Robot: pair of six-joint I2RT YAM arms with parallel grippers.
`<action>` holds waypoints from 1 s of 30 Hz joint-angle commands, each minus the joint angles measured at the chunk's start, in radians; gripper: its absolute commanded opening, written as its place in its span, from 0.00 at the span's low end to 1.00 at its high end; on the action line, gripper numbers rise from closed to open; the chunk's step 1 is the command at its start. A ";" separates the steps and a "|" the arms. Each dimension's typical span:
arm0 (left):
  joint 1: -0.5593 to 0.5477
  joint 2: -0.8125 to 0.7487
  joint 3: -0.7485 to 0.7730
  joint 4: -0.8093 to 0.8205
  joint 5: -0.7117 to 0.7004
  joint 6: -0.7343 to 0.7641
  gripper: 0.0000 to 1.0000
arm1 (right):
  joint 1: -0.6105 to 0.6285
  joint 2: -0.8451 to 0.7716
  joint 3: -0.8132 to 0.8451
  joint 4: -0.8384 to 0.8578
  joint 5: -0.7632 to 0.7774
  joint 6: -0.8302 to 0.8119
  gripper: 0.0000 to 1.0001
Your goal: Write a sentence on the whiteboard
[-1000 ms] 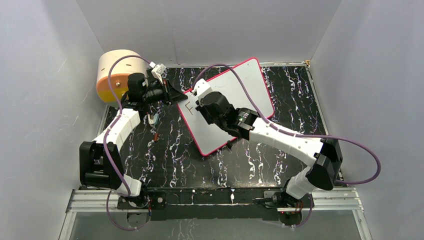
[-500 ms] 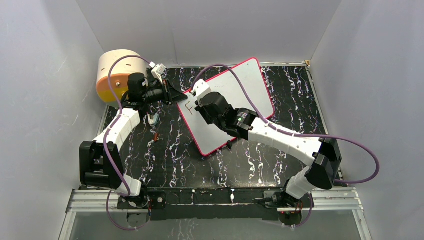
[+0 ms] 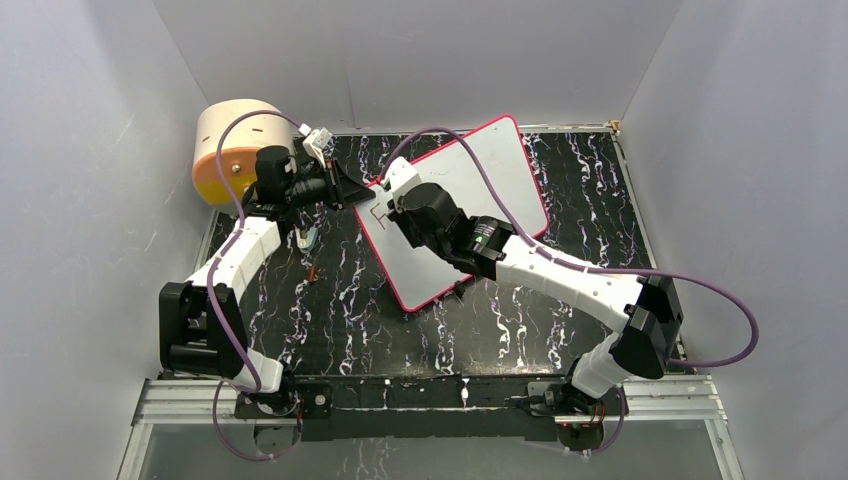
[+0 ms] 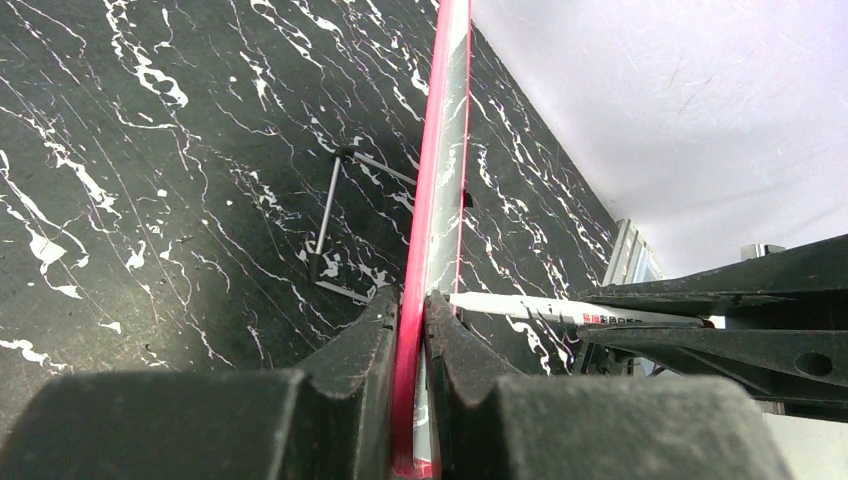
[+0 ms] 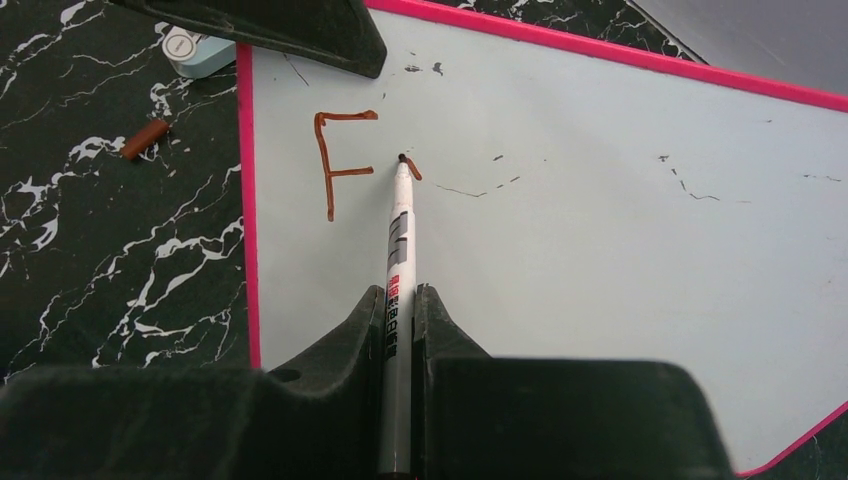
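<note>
Our left gripper (image 3: 352, 190) is clamped tight on the left corner of the whiteboard (image 3: 500, 165), which lies slantwise across the far middle of the table. Only the left wrist view shows the grip itself: both fingers (image 4: 372, 340) pinch the pink-red frame (image 4: 428, 180) edge-on, and a thin wire stand (image 4: 330, 225) sits on the tabletop beside the board. To the right, our right gripper (image 3: 388, 205) is over the board's left part, closed on a white marker (image 5: 401, 240). The overhead view shows the writing only tiny beside the wrist. The right wrist view shows it plainly: the sentence (image 5: 335, 160) amounts to one brownish-red F near the board's corner and a short stroke at the marker's tip, which touches the board just right of the F. That view also shows a small brown cap (image 5: 146, 139) and a pale blue round piece (image 5: 190, 48) lying on the table (image 3: 330, 310) off the board's left edge. The surface is black with white marble veins. A tan-and-orange drum (image 3: 228, 150) stands at its far left corner, and plain pale grey walls (image 3: 430, 55) close in three sides.
</note>
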 commanded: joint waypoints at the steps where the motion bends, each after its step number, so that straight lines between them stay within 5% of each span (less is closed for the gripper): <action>1: -0.012 0.010 0.011 -0.062 -0.033 0.035 0.00 | -0.005 0.013 0.028 0.065 -0.026 -0.011 0.00; 30: -0.012 0.012 0.013 -0.069 -0.037 0.040 0.00 | -0.005 -0.009 0.004 -0.082 -0.078 -0.004 0.00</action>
